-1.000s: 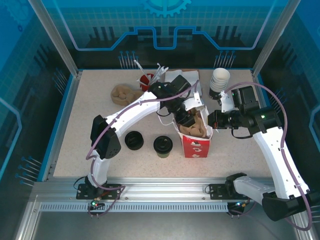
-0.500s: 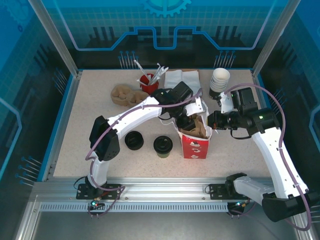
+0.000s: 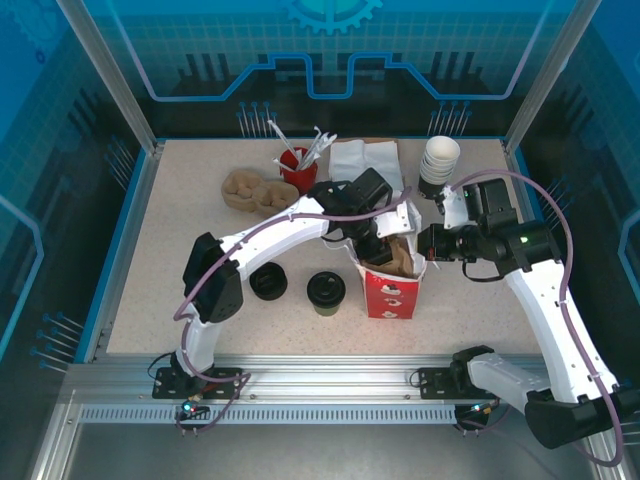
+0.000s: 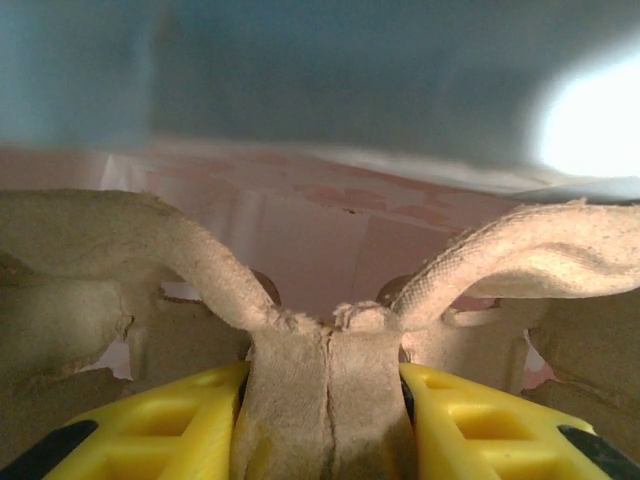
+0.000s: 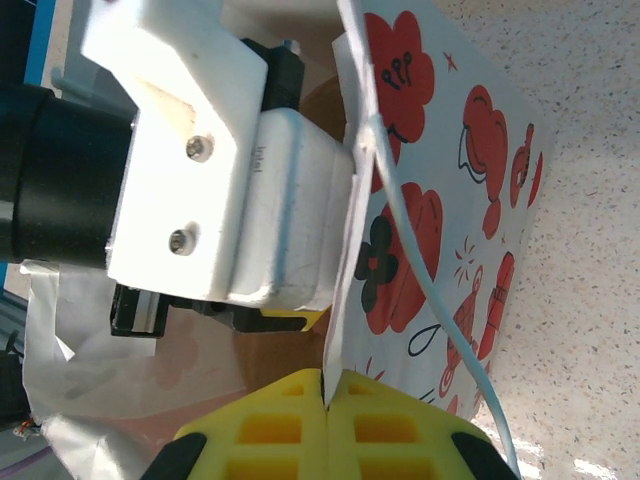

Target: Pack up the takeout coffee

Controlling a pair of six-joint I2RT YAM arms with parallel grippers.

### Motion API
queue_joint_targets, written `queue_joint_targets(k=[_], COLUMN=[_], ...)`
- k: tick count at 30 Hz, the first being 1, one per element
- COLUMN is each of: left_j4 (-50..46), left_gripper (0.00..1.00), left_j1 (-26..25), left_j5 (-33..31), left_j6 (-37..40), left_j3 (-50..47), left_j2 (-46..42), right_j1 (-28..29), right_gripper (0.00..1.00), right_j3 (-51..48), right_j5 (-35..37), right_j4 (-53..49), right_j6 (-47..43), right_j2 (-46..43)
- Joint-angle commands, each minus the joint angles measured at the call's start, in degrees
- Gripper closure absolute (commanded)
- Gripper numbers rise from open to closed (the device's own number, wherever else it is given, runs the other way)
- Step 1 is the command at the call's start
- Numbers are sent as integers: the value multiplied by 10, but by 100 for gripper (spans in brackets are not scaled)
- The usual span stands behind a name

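The takeout coffee (image 3: 326,291), a small dark cup with a black lid, stands on the table left of the red-and-white paper bag (image 3: 392,290). My left gripper (image 3: 383,243) reaches down into the bag's open top. It grips the centre rib of a brown pulp cup carrier (image 4: 100,240), yellow fingers (image 4: 470,420) pressing both sides. The bag's pinkish inner wall (image 4: 330,220) lies just beyond. My right gripper (image 3: 428,243) is shut on the bag's right rim. In the right wrist view the rim (image 5: 345,260) is pinched between the pads (image 5: 400,430).
A low black lid piece (image 3: 268,281) sits left of the coffee. At the back are another pulp carrier (image 3: 248,189), a red cup of stirrers (image 3: 297,165), napkins (image 3: 365,156) and a stack of white cups (image 3: 439,160). Blue walls ring the table.
My left arm has moved a little lower, carrying the carrier further down into the bag's mouth. The right gripper has kept still on the rim.
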Motion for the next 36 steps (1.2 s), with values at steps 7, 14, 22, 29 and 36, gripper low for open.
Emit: queue_joint_targets(k=[7,14,22,29,36], left_j4=[-32,-62,-68,-65,-80], left_gripper=[58,56,57,57,42], left_j1=[-13,-21,-24,-26,-26], left_j5=[-22,-44,-49,-50,-39], left_j6=[26,41,44,41,36], left_j3=[33,58,68,70,90], left_j2=[39,61,70,76,72], right_j1=[-4,-4,-4,-4,-4], right_gripper=[100,100,100,100,100], right_j3=[-12,-12,-12,-16,-18], right_j5=[17,37,56,58,56], right_j4=[5,2,-4,-5,-5], right_j6=[12,14,14,14,14], right_j2=[-23,-32,-41,-45,-44])
